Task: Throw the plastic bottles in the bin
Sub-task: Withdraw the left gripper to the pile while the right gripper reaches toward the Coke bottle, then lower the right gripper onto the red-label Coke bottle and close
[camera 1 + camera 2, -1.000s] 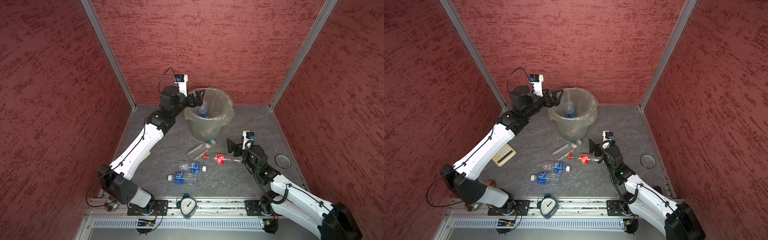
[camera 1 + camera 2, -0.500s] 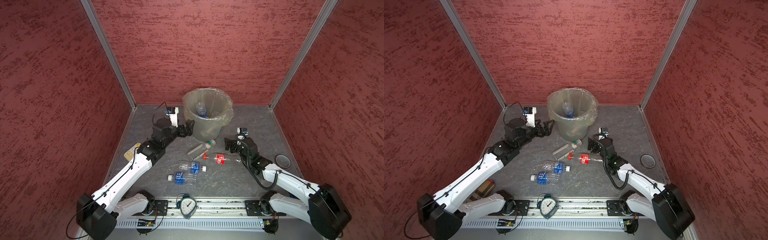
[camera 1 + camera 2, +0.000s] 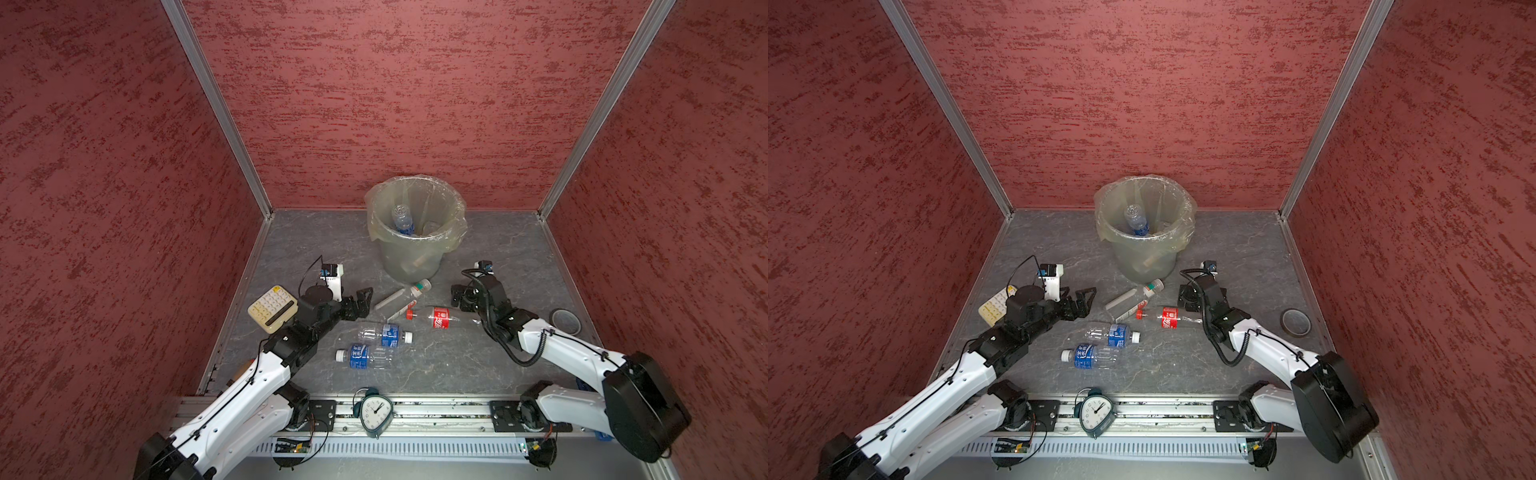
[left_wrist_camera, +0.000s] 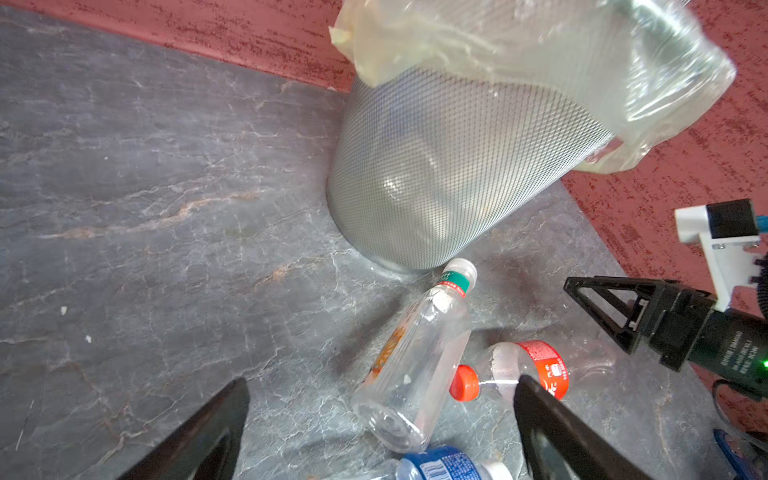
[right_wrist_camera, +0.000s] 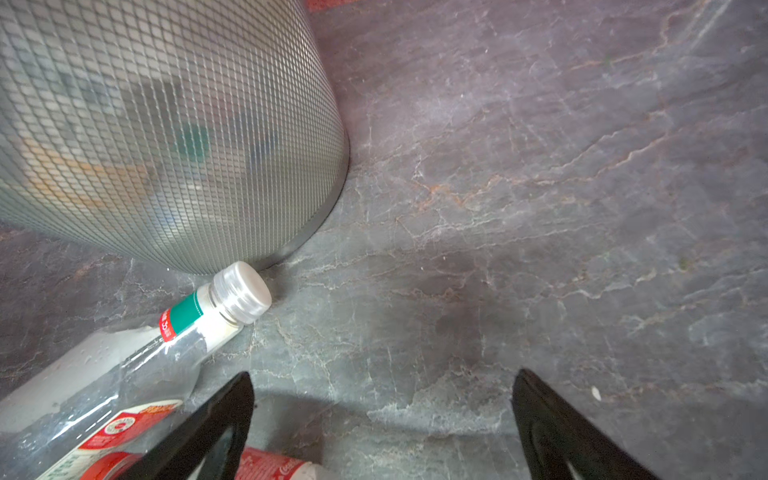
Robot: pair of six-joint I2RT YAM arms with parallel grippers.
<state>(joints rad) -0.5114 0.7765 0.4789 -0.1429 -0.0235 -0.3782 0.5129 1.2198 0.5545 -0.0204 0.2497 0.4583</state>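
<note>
Bottles (image 3: pixel 363 356) lie clustered on the floor (image 3: pixel 316 249) at 6 o'clock from the bin (image 3: pixel 409 262) in both top views: a green-band bottle (image 3: pixel 401 299) with its cap just beside the bin's base, a red bottle (image 3: pixel 436 318), and two blue bottles (image 3: pixel 384 334) at 7 o'clock from those. Another bottle (image 3: pixel 402 220) is inside the bin. Left gripper (image 3: pixel 360 302), spread and empty, sits at 9 o'clock from the green-band bottle; right gripper (image 3: pixel 462 300), spread and empty, at 2 o'clock from the red bottle.

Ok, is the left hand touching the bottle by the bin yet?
Apart. The left wrist view shows a gap between that bottle and each finger of the open left hand.
</note>
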